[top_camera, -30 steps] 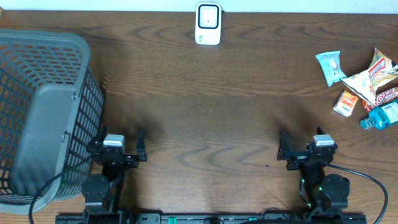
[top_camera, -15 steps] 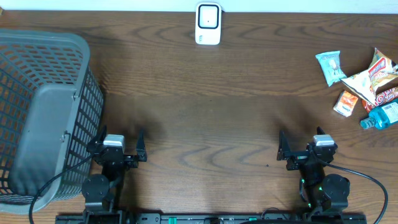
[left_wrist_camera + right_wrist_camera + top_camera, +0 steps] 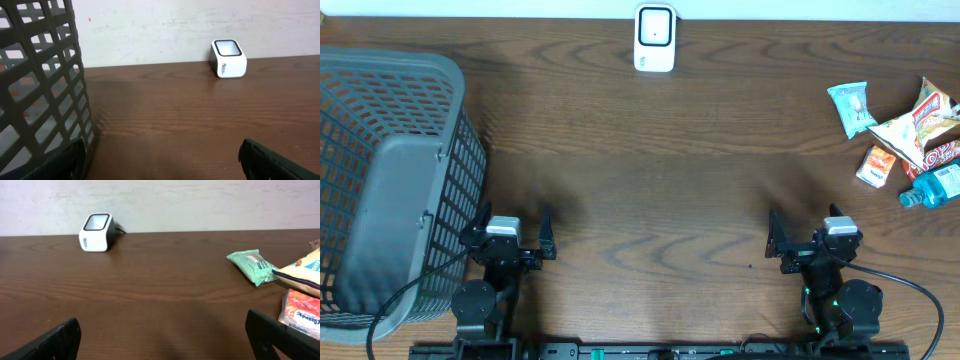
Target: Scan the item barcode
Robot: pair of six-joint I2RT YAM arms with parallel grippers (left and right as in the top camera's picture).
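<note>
Near the front edge of the table, we have the left gripper and the right gripper spread wide, holding nothing; the snack packets lie heaped at the far right, well apart from the white scanner at the back edge

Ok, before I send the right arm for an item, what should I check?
1. Right end effector open and empty: ok.
2. Left end effector open and empty, beside the basket: ok.
3. Bare table between right end effector and packet: ok.
4. Packet apart from the pile: cannot tell.
5. Barcode showing on packet: cannot tell.
6. Scanner window unblocked: ok.
</note>
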